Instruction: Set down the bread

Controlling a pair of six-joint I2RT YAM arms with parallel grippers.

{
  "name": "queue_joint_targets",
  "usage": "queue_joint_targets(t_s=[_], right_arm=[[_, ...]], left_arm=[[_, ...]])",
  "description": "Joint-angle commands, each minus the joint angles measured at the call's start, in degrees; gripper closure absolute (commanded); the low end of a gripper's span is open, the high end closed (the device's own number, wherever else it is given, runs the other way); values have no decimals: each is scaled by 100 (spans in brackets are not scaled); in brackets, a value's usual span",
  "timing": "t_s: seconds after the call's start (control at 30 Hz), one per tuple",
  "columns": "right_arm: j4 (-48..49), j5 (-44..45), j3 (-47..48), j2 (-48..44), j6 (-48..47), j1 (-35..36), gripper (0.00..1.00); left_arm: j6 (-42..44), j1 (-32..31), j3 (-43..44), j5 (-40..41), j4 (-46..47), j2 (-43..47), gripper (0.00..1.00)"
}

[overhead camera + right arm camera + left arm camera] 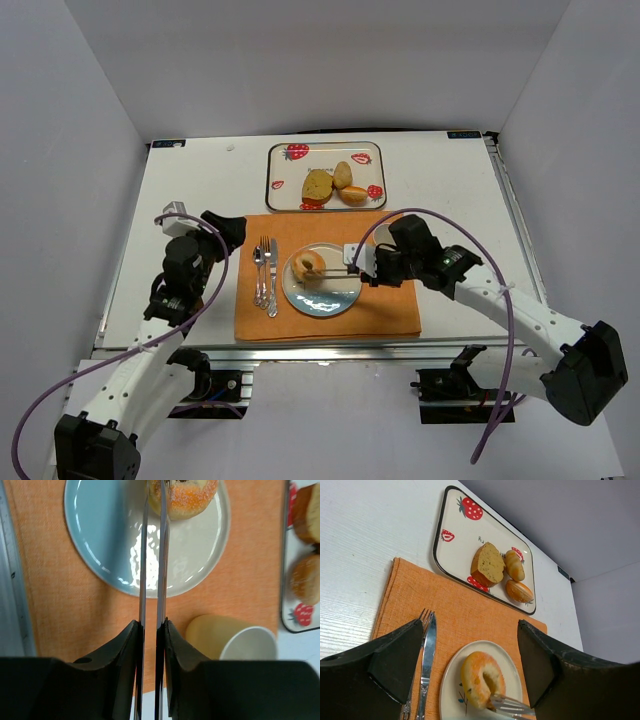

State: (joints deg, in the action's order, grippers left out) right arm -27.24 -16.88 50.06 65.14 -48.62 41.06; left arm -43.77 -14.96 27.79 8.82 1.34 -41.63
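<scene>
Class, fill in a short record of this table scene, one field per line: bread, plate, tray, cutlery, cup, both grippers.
bread: sugared ring on the plate, tongs tips at it
plate: on orange placemat
right gripper: shut on the tongs
left gripper: open, holding nothing
tray: three more breads
cutlery: on placemat, left of plate in the top view
cup: on placemat beside plate

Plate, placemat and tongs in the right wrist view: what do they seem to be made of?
Plate: probably glazed ceramic, pale blue and glossy, with bright glare spots.
Placemat: orange woven cloth, matte, with a visible weave.
Tongs: likely polished metal, with thin mirror-like blades.
</scene>
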Motion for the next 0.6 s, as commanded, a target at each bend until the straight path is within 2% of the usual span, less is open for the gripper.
queue_joint_targets(t_s=[0.0, 0.13, 0.17, 0.27, 0.57], right_arm=[[70, -52, -207, -142, -86, 25, 96], [149, -96, -313, -99, -86, 42, 86], [71, -104, -313, -72, -95, 34, 78], [-9, -157, -243, -63, -112, 43, 67], [-263, -324, -85, -432, -130, 43, 60]], left_arm=[[0, 28, 60, -82, 173, -47, 15], [0, 28, 51, -82, 156, -12, 15], [-9, 28, 42, -73, 138, -3, 15], [-35, 28, 7, -47, 121, 58, 15], [-70, 28, -11, -56, 191, 58, 15]])
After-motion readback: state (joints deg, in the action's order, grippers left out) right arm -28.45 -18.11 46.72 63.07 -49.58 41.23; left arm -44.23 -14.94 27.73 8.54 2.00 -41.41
